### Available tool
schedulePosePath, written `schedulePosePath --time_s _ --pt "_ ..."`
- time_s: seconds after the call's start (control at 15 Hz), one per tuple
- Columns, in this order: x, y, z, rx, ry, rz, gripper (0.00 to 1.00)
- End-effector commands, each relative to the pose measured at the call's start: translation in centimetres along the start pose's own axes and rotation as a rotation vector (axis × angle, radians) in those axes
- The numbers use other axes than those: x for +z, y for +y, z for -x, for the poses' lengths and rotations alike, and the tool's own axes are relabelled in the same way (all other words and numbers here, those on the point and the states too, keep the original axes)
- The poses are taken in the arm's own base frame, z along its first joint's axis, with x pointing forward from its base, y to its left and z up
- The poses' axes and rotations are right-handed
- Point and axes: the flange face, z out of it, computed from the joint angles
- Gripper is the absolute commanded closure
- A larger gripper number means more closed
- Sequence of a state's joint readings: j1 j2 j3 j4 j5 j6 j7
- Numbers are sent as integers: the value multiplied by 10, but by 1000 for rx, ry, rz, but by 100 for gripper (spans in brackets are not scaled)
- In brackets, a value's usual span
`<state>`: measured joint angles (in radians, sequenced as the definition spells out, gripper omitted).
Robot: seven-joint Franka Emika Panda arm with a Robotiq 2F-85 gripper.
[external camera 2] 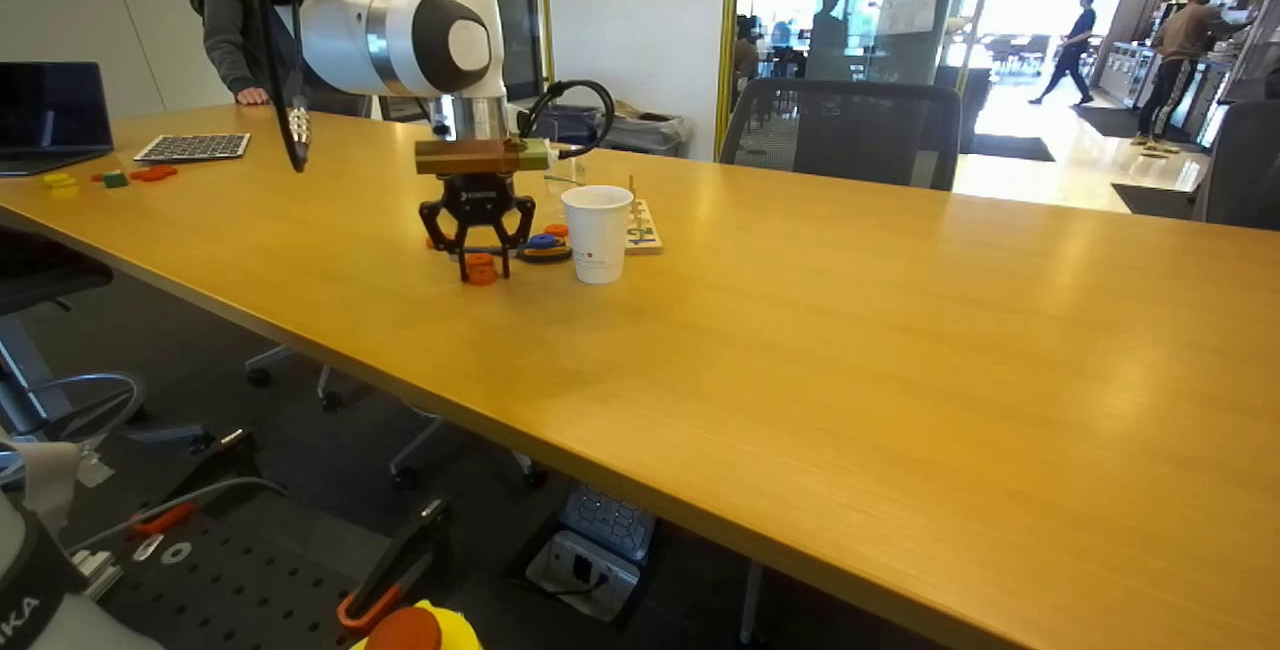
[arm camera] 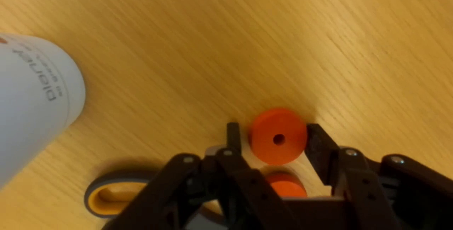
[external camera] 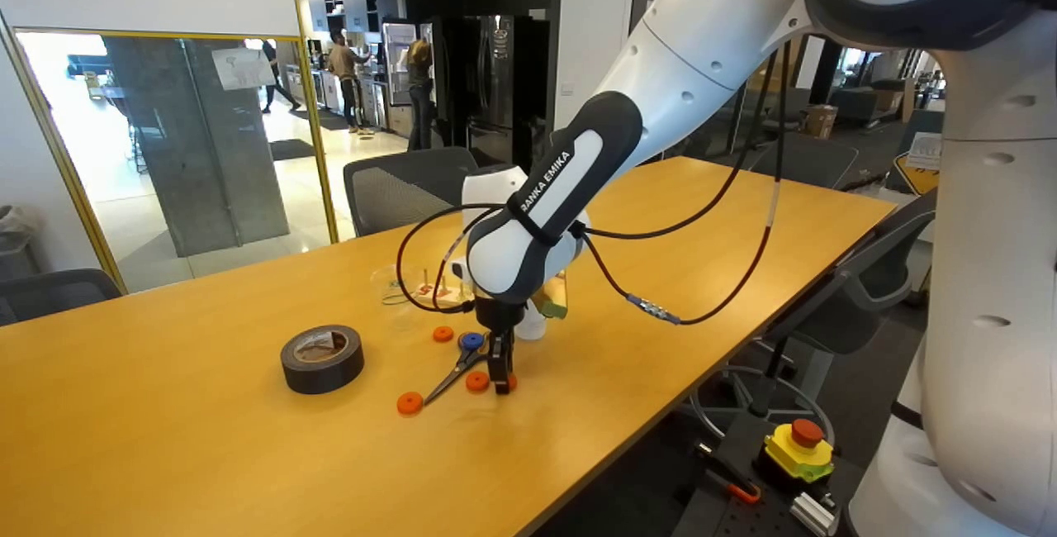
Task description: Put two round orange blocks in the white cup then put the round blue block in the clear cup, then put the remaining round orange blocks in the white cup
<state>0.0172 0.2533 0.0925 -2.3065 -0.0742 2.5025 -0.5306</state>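
My gripper [arm camera: 272,131] is low over the table, its fingers on either side of an orange block [arm camera: 278,138]. The right finger is against or very near the block; a gap shows at the left finger. A second orange block [arm camera: 286,186] is partly hidden under the gripper. Other orange blocks [external camera: 410,403] [external camera: 443,333] lie nearby. The blue block [external camera: 471,341] sits at the scissors' handle, also in an exterior view [external camera 2: 543,241]. The white cup [external camera 2: 598,235] stands upright beside the gripper, at the left in the wrist view [arm camera: 32,99]. The clear cup [external camera: 390,282] is faint behind.
Dark-handled scissors [external camera: 454,375] lie among the blocks. A black tape roll [external camera: 322,359] lies to one side. A small peg board [external camera 2: 644,230] stands behind the white cup. A laptop [external camera 2: 55,115] and coloured pieces [external camera 2: 115,178] are farther along the table.
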Motion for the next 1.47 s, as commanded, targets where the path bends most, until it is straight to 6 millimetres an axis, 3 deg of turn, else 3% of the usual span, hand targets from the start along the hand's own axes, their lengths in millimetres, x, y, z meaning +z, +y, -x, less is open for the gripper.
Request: schedulePosePath --time_s 0.0,0.13,0.33,0.67,0.93,1.13,1.4 --pt "-4 0 -1 15 13 4 80" --pt "-6 0 -1 14 16 1 77" --pt "-31 -2 -7 -18 39 20 77" --pt "-102 3 -16 -40 126 86 77" --pt "-149 36 -3 62 174 194 77" --pt "-156 67 11 128 173 226 77" --pt "-147 102 27 211 143 205 77"
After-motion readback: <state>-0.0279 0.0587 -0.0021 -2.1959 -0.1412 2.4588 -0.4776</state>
